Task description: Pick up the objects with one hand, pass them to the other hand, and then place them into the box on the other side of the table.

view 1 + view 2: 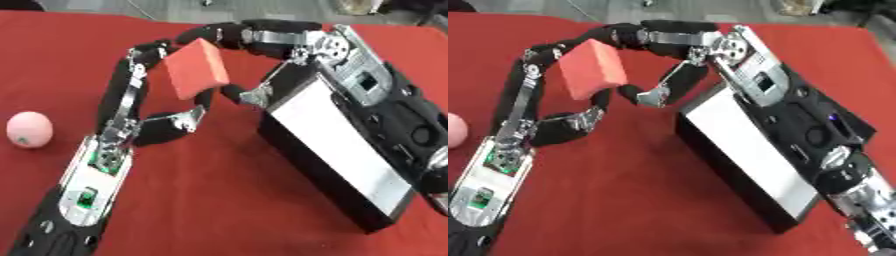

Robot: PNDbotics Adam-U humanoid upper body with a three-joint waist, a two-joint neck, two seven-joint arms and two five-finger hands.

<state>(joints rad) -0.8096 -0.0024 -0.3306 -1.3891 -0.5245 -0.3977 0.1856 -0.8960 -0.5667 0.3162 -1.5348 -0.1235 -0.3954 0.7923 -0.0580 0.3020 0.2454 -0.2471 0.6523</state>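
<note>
Blocks come first on this job, and one red-orange block with flat square sides (197,68) is up in the air over the middle of the bench (219,200), which is covered in a dark red cloth. Far to the left, a small pink ball (29,129) sits alone on the red cloth, well apart from everything else. Next comes the left hand (140,107), black with silver parts, which reaches up from the lower left corner. Its long fingers (133,70) curl over the top left of the block, and its thumb (179,121) bends in under the bottom edge, so the left hand is pinching the block. Right of the block is the right hand (262,55), which comes in from the right side. Its fingers (229,35) curl across the top edge of the block, and its thumb (248,96) points in toward the lower right side, so this hand looks closed around the block too. Both hands meet at the block, one on each side. Below the right hand, a long black box with a flat white top (337,150) lies slanted on the cloth, running down toward the lower right corner.
</note>
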